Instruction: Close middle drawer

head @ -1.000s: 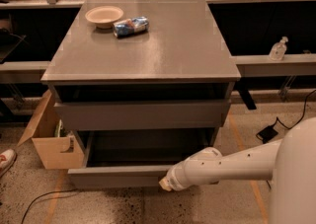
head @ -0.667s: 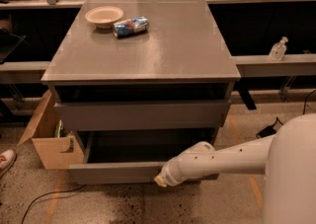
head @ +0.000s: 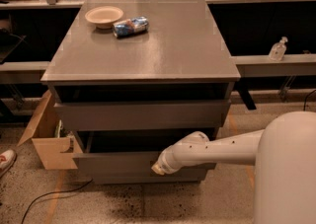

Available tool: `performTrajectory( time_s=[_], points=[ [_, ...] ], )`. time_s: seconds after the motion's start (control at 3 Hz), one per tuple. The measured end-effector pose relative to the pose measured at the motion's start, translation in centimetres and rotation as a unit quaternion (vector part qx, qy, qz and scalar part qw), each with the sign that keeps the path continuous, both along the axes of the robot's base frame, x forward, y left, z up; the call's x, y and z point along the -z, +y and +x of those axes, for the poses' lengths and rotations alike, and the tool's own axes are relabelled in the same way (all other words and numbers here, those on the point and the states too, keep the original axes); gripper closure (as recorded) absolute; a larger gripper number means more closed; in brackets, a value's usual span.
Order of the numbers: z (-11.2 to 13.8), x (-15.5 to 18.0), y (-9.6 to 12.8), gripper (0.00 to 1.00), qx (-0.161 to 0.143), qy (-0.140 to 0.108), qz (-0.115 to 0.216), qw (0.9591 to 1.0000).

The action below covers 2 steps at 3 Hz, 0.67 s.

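Observation:
The middle drawer [head: 113,164] is a wide grey flat front low on the grey cabinet [head: 143,50]. It stands pulled out a little, with its dark interior [head: 128,141] showing behind the front. My gripper [head: 157,168] is at the end of my white arm [head: 217,150], which reaches in from the right. The gripper sits against the drawer front, right of its middle. Another grey drawer front [head: 143,114] sits above, with a dark gap over it.
A cream bowl [head: 103,16] and a blue-and-silver packet [head: 130,26] lie on the cabinet top. An open cardboard box [head: 47,139] stands against the cabinet's left side. A shoe [head: 5,161] and a black cable [head: 49,196] are on the floor at left. A clear bottle [head: 278,50] stands on the right ledge.
My arm has reached further left along the drawer front. The middle drawer has slid inward and sticks out less than before.

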<state>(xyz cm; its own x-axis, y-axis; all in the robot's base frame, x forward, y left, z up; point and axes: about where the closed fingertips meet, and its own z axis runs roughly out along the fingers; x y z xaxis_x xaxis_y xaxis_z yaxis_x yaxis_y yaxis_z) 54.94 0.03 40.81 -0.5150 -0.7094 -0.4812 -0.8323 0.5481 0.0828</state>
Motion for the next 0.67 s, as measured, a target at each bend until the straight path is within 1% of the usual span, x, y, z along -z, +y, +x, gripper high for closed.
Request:
performTrajectory(
  time_s=[0.33,0.67],
  points=[
    [3.6,-2.0,-0.3,1.00,-0.011,-0.069,-0.006,0.9975],
    [7.0,-3.9,-1.5,1.00,-0.008,-0.129,-0.008,0.9916]
  ],
)
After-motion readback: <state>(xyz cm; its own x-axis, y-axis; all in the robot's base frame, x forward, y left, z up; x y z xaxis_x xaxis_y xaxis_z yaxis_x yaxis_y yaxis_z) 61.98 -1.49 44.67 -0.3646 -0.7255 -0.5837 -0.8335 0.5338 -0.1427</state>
